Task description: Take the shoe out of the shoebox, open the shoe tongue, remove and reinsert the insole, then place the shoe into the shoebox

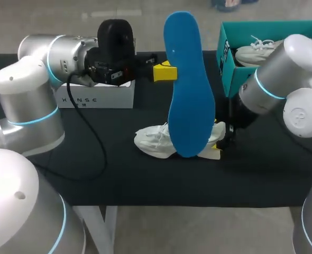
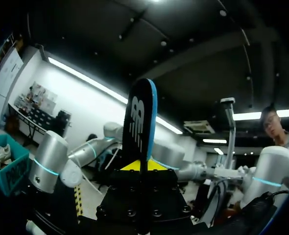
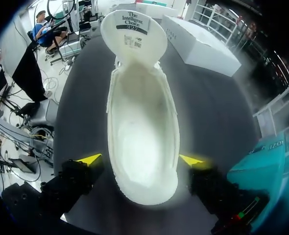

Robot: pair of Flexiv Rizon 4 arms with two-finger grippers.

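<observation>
My left gripper (image 1: 164, 72) is shut on a blue insole (image 1: 187, 84) and holds it upright in the air above the middle of the table. In the left wrist view the insole (image 2: 140, 117) stands edge-on between the yellow tips of that gripper (image 2: 140, 165), its dark printed side showing. A white shoe (image 1: 156, 140) lies on the black table, partly hidden behind the insole. My right gripper (image 1: 218, 140) is open at its heel. In the right wrist view the shoe (image 3: 142, 132) lies between the spread fingers of the right gripper (image 3: 140, 159), its tongue (image 3: 133, 32) folded back and its inside bare.
A teal shoebox (image 1: 230, 58) with a second white shoe (image 1: 256, 50) in it stands at the back right, beside my right arm. A white box (image 1: 98, 95) sits at the back left under my left arm. The shoebox corner (image 3: 262, 161) shows close beside the right gripper.
</observation>
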